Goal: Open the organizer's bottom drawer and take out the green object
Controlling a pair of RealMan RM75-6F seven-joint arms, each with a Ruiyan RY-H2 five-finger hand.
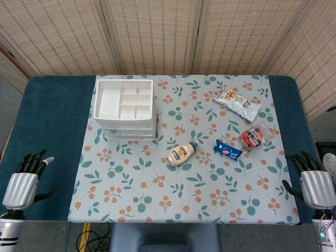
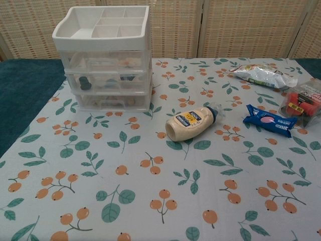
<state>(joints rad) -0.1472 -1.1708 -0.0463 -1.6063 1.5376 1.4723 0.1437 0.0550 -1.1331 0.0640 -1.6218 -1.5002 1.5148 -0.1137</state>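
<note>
Organizer (image 1: 125, 107) is sitting at the cloth's (image 1: 157, 194) far left, drawers closed, well apart from our hands: left (image 1: 23, 181) and right (image 1: 315, 181) are resting empty, fingers spread, at the near corners.

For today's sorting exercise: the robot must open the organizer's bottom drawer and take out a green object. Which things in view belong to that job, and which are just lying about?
Belongs to the job:
organizer
bottom drawer, shut; green object not visible
left hand
right hand

Just lying about:
mayonnaise bottle
blue packet
red packet
white snack bag
</note>
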